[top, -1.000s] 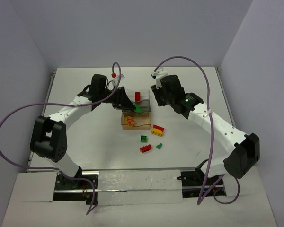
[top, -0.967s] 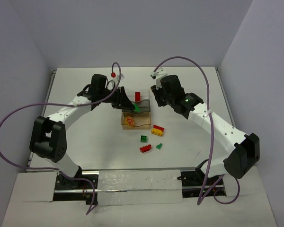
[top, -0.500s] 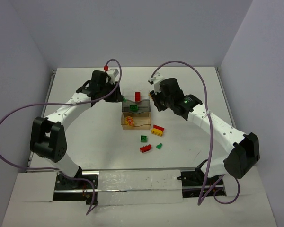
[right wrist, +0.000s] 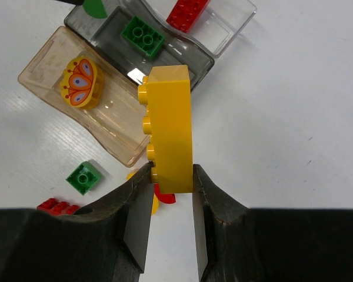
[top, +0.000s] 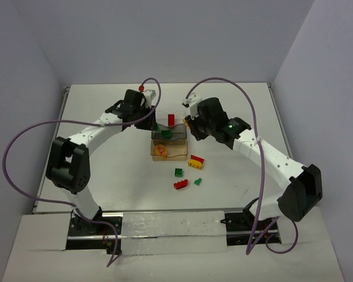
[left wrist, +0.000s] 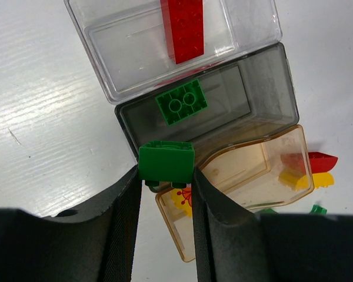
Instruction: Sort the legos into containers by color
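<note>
While four legos lie loose on the table (top: 106,176) nearest the arm bases, namely a red brick (top: 180,184), a small green piece (top: 197,182) just beside it, a green brick (top: 179,172) and a red-and-yellow stack (top: 196,161) a little farther in, both arms work at the containers beyond them. The three trays stand touching in a row running away from the bases, presumably so that either arm can reach any of them. Nearest is the amber tray (left wrist: 247,170), holding a yellow butterfly piece (right wrist: 79,79). The smoky grey tray (left wrist: 253,88) in the middle holds a squat green brick (left wrist: 183,104), and the clear tray (left wrist: 123,47) farthest off holds a long red brick (left wrist: 182,29). The left gripper (left wrist: 165,179) is pinched narrow on a green block (left wrist: 166,163), poised over the left end of the grey tray (grey being the green one, judging by its contents), so a release there looks like the step in hand. The right gripper (right wrist: 170,176) clamps a yellow brick (right wrist: 170,136) by its long faces, on edge, just beside the right side of the row. That brick likely belongs with the butterfly in the amber tray, and waiting off to the side would keep it out of the left arm's way.
</note>
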Motion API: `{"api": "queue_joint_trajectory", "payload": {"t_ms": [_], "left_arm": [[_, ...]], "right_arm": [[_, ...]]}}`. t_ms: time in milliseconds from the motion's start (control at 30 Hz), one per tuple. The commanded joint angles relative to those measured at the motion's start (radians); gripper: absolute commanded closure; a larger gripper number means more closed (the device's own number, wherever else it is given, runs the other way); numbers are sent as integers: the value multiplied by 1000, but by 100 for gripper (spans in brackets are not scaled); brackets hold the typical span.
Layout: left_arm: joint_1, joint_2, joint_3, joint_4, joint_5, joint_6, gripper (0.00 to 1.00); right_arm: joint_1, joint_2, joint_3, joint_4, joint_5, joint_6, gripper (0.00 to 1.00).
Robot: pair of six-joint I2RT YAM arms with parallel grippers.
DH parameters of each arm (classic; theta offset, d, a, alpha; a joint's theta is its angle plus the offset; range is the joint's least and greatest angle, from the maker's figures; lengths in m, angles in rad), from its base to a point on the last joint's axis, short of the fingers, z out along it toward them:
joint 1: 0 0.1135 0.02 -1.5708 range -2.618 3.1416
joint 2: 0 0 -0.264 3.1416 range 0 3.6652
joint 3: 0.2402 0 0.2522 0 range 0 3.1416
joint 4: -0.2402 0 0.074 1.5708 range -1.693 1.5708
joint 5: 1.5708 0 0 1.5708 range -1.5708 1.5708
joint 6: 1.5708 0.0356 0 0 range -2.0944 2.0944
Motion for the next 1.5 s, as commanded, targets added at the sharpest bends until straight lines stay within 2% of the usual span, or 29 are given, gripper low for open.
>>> {"api": "queue_joint_trajectory", "payload": {"t_ms": [0, 233, 367, 400, 433, 467, 567, 767, 1000, 1200, 1367, 1467], "left_arm": [[-9, 22, 69, -16, -30, 11, 79], [-17, 41, 90, -26, -54, 8, 46], [-16, 28, 104, -41, -58, 9, 20], [-16, 27, 106, -41, -57, 9, 18], [-16, 18, 109, -41, -56, 13, 6], [-16, 7, 112, -39, -54, 18, 1], [8, -69, 111, -16, -11, 17, 1], [172, -267, 48, 77, 222, -79, 1], [318, -371, -51, 93, 323, -63, 1], [355, -407, -108, 105, 399, -26, 1], [362, -395, -117, 110, 460, -33, 1], [362, -393, -123, 121, 473, -41, 1]], "right_arm": [[-2, 7, 10, -13, -34, -18, 100], [-4, 26, 18, -38, -63, -36, 100], [-4, 35, 24, -51, -73, -45, 100], [-3, 35, 24, -52, -75, -45, 100], [-2, 36, 24, -53, -76, -47, 100], [-3, 37, 24, -53, -83, -49, 100], [-4, 48, 24, -62, -123, -70, 100], [4, 136, 84, -166, -261, -210, 100], [46, 297, 213, -262, -247, -307, 100], [92, 361, 266, -305, -229, -339, 100], [100, 415, 281, -308, -182, -344, 89], [100, 423, 278, -283, -158, -334, 88]]}}
